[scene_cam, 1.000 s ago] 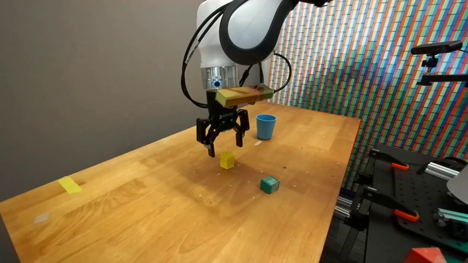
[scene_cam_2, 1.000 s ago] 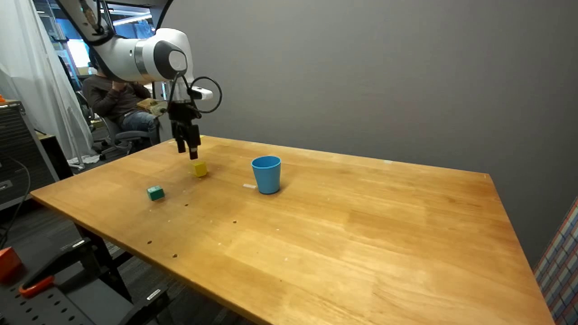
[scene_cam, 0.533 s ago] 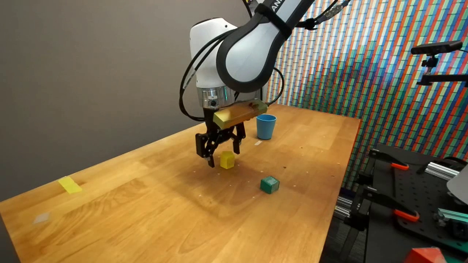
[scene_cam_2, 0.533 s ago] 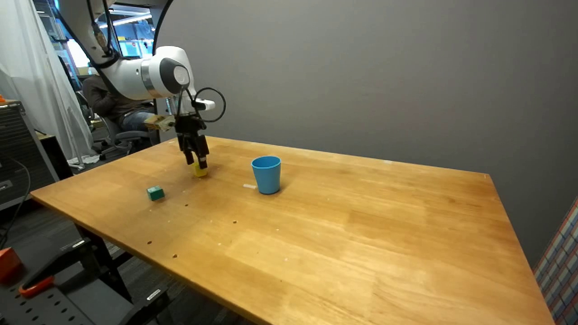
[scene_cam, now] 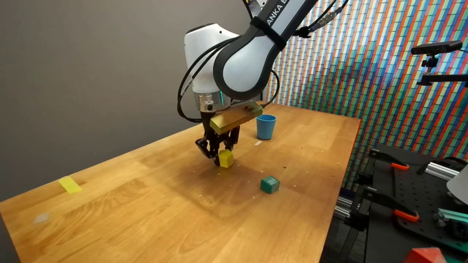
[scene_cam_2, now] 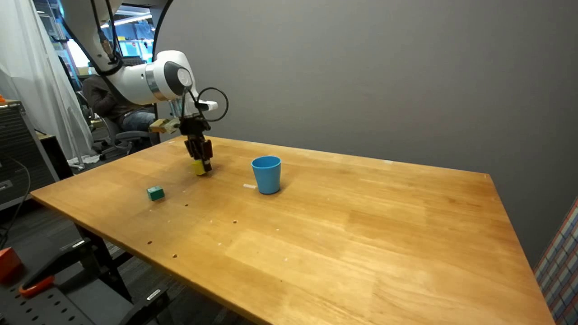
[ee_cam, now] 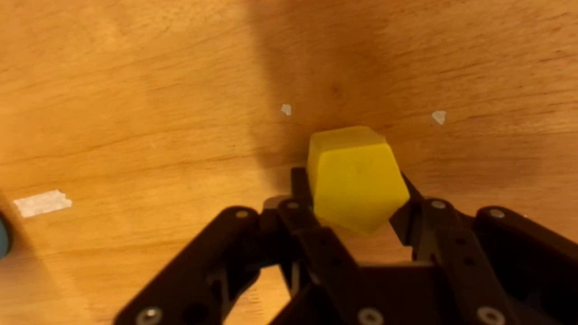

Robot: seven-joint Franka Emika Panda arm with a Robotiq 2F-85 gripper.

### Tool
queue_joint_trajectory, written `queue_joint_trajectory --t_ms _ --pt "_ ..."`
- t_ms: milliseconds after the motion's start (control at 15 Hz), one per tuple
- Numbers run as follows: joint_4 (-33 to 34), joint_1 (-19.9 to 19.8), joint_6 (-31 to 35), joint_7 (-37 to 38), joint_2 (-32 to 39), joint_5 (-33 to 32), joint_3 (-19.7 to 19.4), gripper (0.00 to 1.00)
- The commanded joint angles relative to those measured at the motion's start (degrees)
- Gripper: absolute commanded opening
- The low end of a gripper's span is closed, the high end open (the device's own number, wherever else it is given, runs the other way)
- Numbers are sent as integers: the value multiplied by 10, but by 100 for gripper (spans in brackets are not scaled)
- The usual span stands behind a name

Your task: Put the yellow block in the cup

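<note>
Holding the yellow block (ee_cam: 360, 183) by its sides: gripper (ee_cam: 354, 192) narrow and snug against it, probably to pinch it for the lift. It's between the fingertips (ee_cam: 300, 186), right of centre in the wrist view; can't tell if it's clear of the table (scene_cam_2: 361, 234). Upright cup (scene_cam_2: 267, 177) near centre in an exterior view, mouth up, presumably for a drop-in.

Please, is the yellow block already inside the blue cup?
No, the yellow block sits between the gripper's fingers, and the blue cup stands apart from it in both exterior views.
</note>
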Motion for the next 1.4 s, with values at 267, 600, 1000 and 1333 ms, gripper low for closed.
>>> queue_joint_trajectory --t_ms 267,600,1000,1333 --pt "-34 27 -84 115 -147 -118 -73 19" --pt "-31 -12 -169 244 -219 -228 -74 19" --pt "-49 -84 -210 332 -203 -243 -47 19" --pt "-48 -122 -194 344 -150 -233 -37 19"
